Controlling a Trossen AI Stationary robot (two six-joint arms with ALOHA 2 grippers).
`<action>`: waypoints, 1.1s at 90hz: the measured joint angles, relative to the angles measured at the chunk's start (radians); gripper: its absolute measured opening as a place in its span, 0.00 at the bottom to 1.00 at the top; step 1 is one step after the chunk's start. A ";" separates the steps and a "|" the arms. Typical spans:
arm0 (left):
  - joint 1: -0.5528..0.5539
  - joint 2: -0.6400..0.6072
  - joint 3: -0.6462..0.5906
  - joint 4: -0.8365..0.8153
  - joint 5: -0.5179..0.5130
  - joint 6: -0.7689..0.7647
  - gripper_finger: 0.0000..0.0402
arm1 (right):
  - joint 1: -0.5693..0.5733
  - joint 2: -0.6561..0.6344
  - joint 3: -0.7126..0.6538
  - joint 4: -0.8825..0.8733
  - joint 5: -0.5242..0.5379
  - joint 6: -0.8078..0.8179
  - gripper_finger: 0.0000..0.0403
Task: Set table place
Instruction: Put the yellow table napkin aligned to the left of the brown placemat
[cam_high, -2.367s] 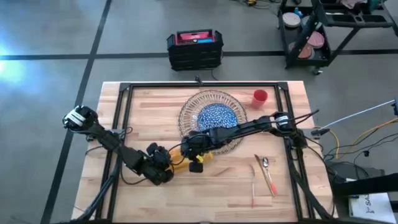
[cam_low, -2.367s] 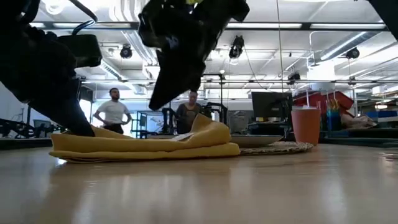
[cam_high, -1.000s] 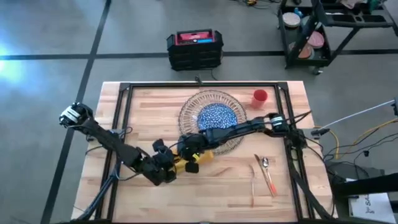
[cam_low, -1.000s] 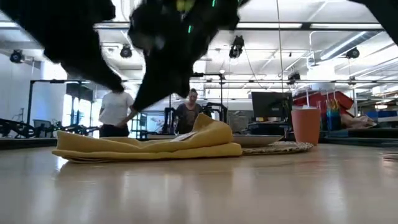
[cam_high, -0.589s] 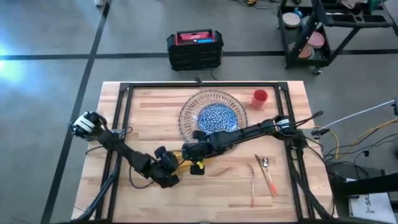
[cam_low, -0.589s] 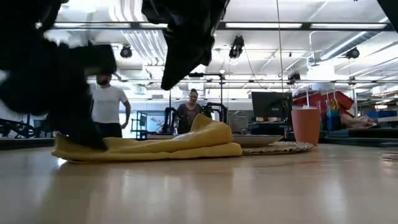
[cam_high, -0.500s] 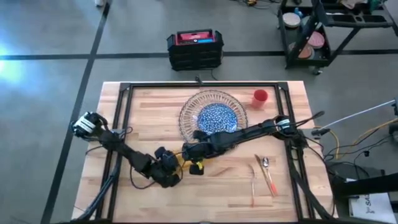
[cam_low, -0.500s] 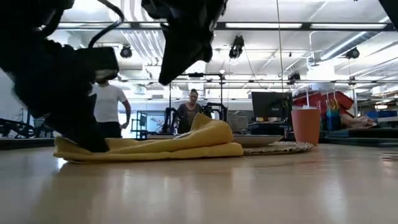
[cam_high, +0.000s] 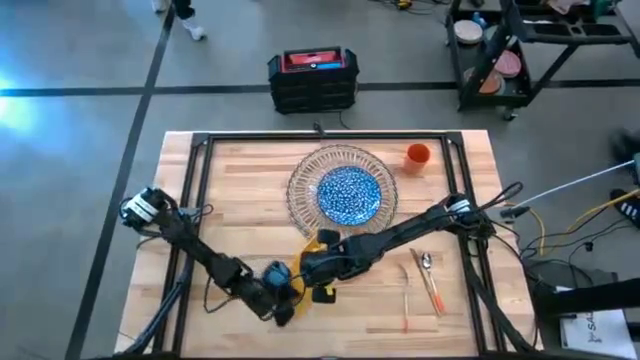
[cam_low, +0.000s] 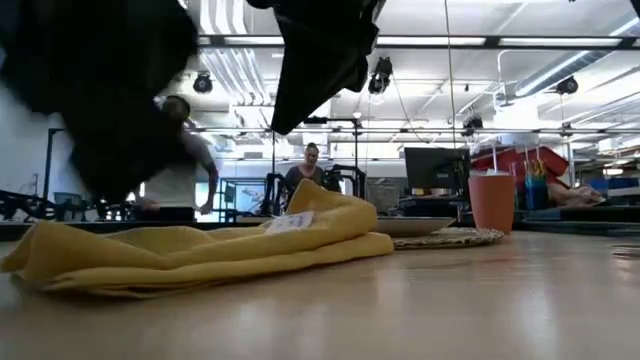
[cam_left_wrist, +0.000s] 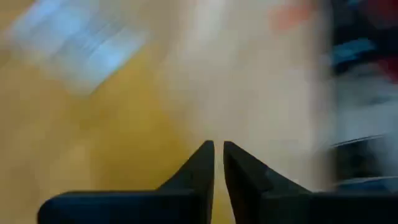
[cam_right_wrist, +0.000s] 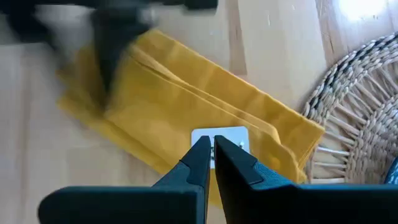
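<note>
The yellow napkin (cam_low: 210, 250) lies flat on the table (cam_high: 250, 165), between the woven placemat (cam_high: 300, 190) and the near edge. A white tag (cam_right_wrist: 219, 138) lies on top of it. The blue-patterned plate (cam_high: 348, 192) rests on the woven placemat. The red-orange cup (cam_high: 417, 155) stands at the far right. My left gripper (cam_high: 282, 305) is shut and blurred at the napkin's near left end. My right gripper (cam_right_wrist: 212, 146) is shut and hovers above the tag, clear of the cloth. My left gripper (cam_left_wrist: 217, 152) is at the edge of the yellow cloth, but blur hides the place. I cannot tell whether it touches the napkin.
Orange-handled cutlery (cam_high: 430, 280) lies on the wood at the near right. A black frame (cam_high: 200, 150) runs around the tabletop. Bare wood lies near the front edge. People stand in the room behind the table.
Both grippers have gone toward the table's near edge, the left one fast. The napkin's left end has slid toward the near edge with it, so the cloth now lies drawn out longer. Its end by the plate has stayed in place.
</note>
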 joint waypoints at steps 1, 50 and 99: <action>0.001 -0.003 0.006 -0.003 -0.005 0.027 0.05 | 0.002 0.000 0.000 -0.003 0.002 0.006 0.02; 0.271 0.047 0.071 -0.293 0.030 0.506 0.05 | 0.224 0.000 0.001 -0.201 0.146 0.493 0.02; 0.372 -0.016 -0.083 -0.480 0.074 0.313 0.05 | 0.355 0.002 0.000 -0.225 0.235 0.857 0.02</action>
